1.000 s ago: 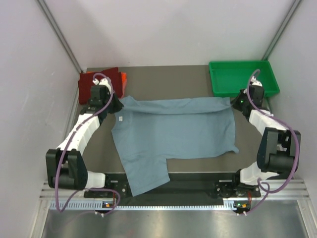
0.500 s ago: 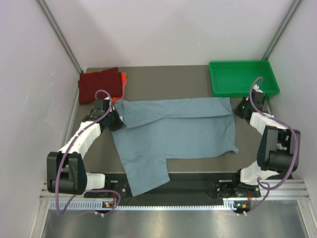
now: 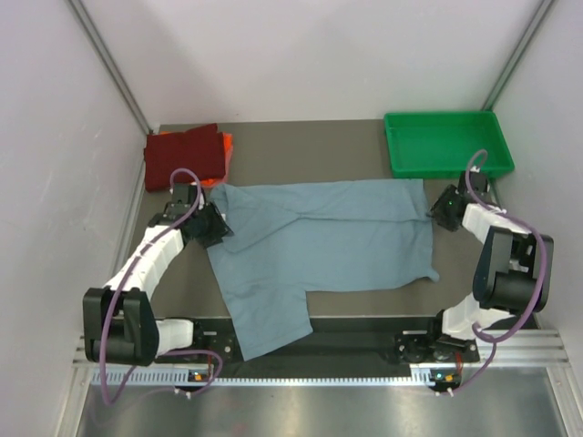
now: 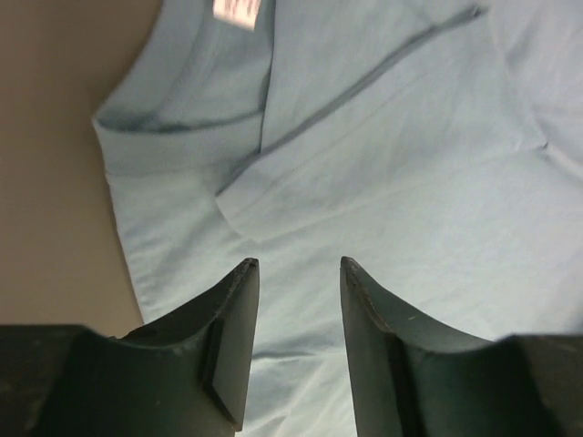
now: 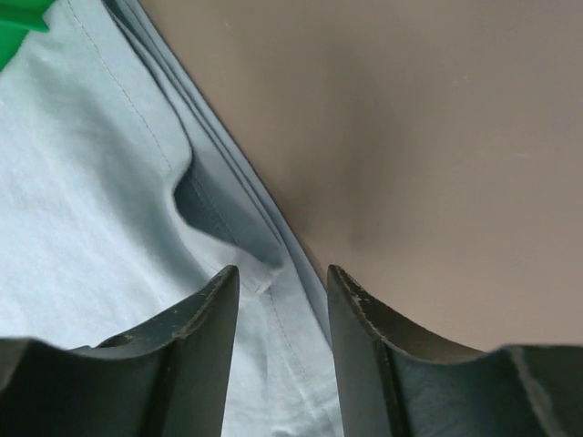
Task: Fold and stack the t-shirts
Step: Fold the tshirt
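A dusty grey-blue t-shirt [image 3: 328, 241] lies spread on the brown table, its far long edge folded over toward the middle and one sleeve hanging past the near edge. My left gripper [image 3: 219, 228] stands open just above the shirt's left end; in its wrist view the t-shirt [image 4: 383, 155] shows a folded flap and the collar, with nothing between the jaws of the gripper [image 4: 299, 266]. My right gripper [image 3: 435, 211] is open at the shirt's right hem [image 5: 228, 218], the jaws of the gripper [image 5: 282, 273] straddling the hem without gripping it. A dark red folded t-shirt [image 3: 182, 155] lies on an orange one [image 3: 227, 144] at the far left.
A green plastic tray [image 3: 446, 143] stands at the far right corner, close behind my right gripper. Grey walls close in on both sides. The metal rail with the arm bases [image 3: 319, 350] runs along the near edge.
Both grippers carried the shirt's far edge toward the near side, folding it over, then opened and let the cloth go. The fold now rests flat on the shirt.
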You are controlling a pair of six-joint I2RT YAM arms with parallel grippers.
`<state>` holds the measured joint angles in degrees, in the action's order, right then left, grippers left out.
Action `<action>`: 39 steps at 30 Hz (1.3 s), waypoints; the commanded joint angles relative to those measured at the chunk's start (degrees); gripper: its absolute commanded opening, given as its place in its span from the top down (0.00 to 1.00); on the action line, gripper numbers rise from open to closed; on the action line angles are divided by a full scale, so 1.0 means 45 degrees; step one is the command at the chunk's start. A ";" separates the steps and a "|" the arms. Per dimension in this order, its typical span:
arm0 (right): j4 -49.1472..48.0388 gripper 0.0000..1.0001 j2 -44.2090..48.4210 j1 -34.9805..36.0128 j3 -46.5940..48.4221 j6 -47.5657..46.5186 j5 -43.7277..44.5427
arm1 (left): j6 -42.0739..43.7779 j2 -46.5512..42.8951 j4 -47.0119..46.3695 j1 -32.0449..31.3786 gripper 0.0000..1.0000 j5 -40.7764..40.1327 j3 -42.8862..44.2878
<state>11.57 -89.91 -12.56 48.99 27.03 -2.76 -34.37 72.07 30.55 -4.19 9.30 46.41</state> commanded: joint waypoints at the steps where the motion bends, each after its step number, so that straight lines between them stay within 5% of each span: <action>1: 0.1138 0.55 0.0390 -0.0236 0.0890 0.0360 0.0108 | 0.0040 0.0329 -0.0206 0.0031 0.54 -0.1223 0.1168; 18: 0.2526 0.64 0.1522 -0.1155 -0.1042 0.0010 -0.1417 | -0.1111 0.3065 -0.2431 0.0110 0.61 -0.0623 0.0039; 32: 0.2723 0.71 0.2167 -0.0706 -0.2019 0.0185 -0.0578 | -0.1620 0.1464 -0.2296 0.0090 0.59 -0.2595 -0.0880; 35: 0.2352 0.77 0.2090 -0.0686 -0.2098 0.0147 -0.0382 | -0.1425 0.1115 -0.2257 0.0071 0.59 -0.2555 -0.0900; 39: 0.2389 0.99 0.1738 -0.0628 -0.1728 -0.0341 0.0183 | -0.1151 0.0527 -0.2101 0.0071 0.59 -0.2710 -0.0900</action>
<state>23.86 -81.30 -16.16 40.12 26.83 -4.97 -40.53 77.89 21.12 -3.99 -1.26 42.52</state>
